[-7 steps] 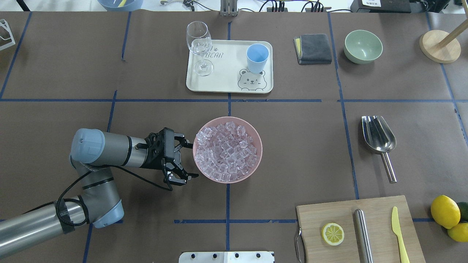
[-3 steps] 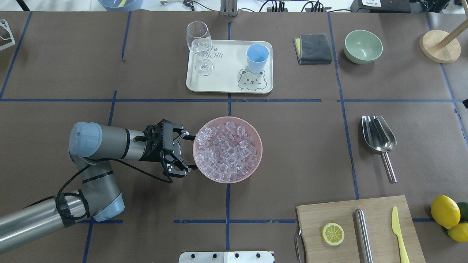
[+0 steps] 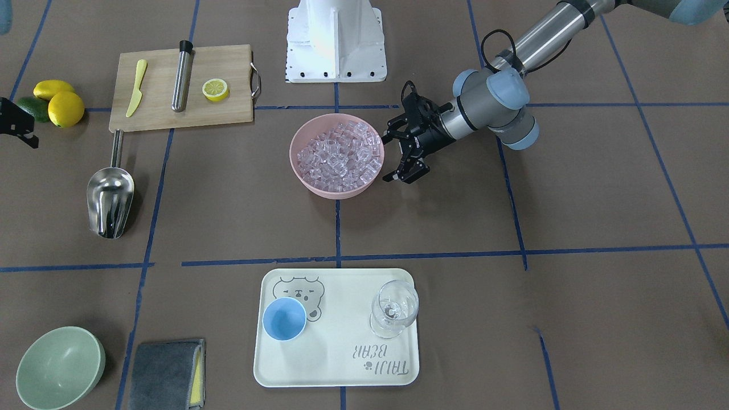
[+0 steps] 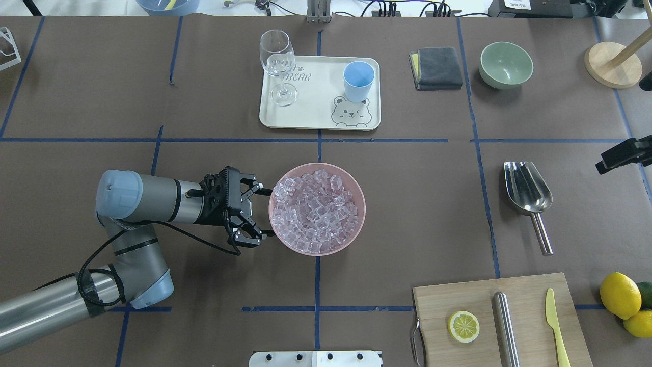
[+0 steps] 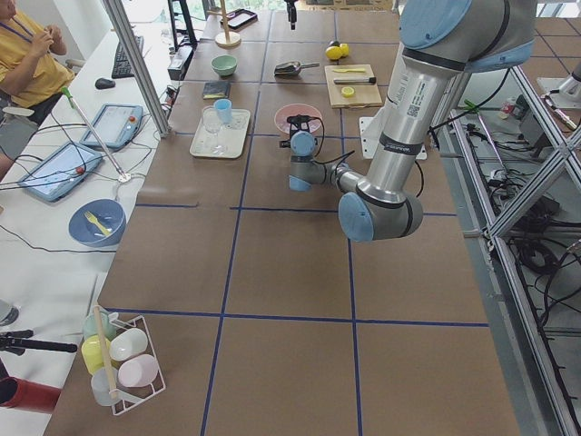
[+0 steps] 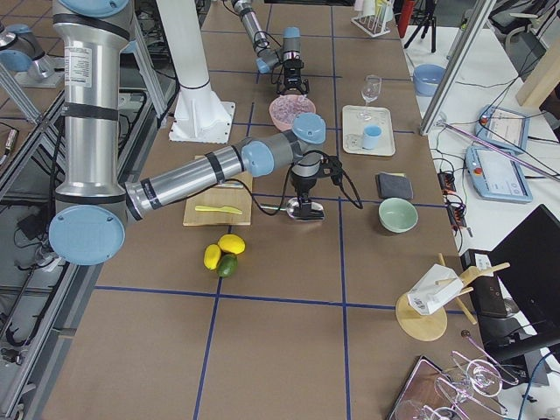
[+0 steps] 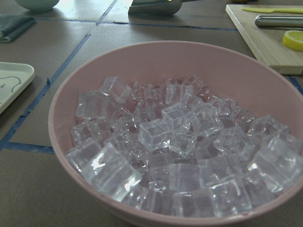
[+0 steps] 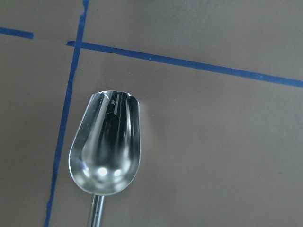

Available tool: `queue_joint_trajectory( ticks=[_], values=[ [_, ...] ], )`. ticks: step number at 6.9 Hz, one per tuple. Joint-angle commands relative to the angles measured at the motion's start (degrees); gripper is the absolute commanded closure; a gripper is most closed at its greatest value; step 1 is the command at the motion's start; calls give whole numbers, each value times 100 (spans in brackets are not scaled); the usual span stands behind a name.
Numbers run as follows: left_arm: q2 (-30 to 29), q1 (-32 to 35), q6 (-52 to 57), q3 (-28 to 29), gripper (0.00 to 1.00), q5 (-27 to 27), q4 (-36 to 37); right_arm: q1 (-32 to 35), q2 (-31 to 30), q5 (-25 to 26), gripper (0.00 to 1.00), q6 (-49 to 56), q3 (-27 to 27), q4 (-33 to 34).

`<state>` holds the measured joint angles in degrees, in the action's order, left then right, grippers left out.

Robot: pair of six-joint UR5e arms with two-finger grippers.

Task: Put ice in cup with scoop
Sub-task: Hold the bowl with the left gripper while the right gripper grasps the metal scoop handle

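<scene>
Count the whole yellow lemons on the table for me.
2. One lemon and a second lemon lie together on the table right of the cutting board, beside a green fruit. The lemon half on the board is not counted. None seems hidden.

Scoop (image 8: 106,151): st. steel, mirror-polished, smooth, bright glints in trough.
Ice (image 7: 175,142): clear glassy cubes, glossy faces.
Pink bowl (image 7: 156,61): plastic by the look, smooth, satin sheen.
Cup (image 4: 358,80): lt-blue plastic, smooth, low sheen.
Tray (image 4: 316,114): cream, plastic-looking, matt, printed bear.
Wine glass (image 4: 277,51): clear glass, glossy.
Green bowl (image 4: 506,63): pale, smooth, semi-matt; material can't tell.
Cloth (image 4: 437,66): grey, soft nap, yellow layer at edge.
Board (image 4: 479,300): light wood, visible grain, matt.
Cylinder (image 4: 506,326): brushed steel.
Knife (image 4: 555,321): yellow plastic, smooth.
Table cover (image 4: 407,204): brown paper, matt; blue tape lines (image 4: 387,140).
</scene>
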<state>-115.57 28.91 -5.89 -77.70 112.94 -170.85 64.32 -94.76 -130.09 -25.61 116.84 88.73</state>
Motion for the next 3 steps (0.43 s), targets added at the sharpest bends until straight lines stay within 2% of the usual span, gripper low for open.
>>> queue_joint_trajectory(
  ticks=[1, 2, 3],
  values=[
    [0, 0, 0, 0, 1, 9, -1, -961, -732, 475, 0, -1799, -20, -1971],
    [0, 0, 0, 0, 1, 9, -1, -1409, -806, 755, 0, -2451, -30, -2244],
    [0, 0, 0, -9, 1, 9, -1, -1936, -807, 1306, 0, -2910, -30, -2264]
  ],
)
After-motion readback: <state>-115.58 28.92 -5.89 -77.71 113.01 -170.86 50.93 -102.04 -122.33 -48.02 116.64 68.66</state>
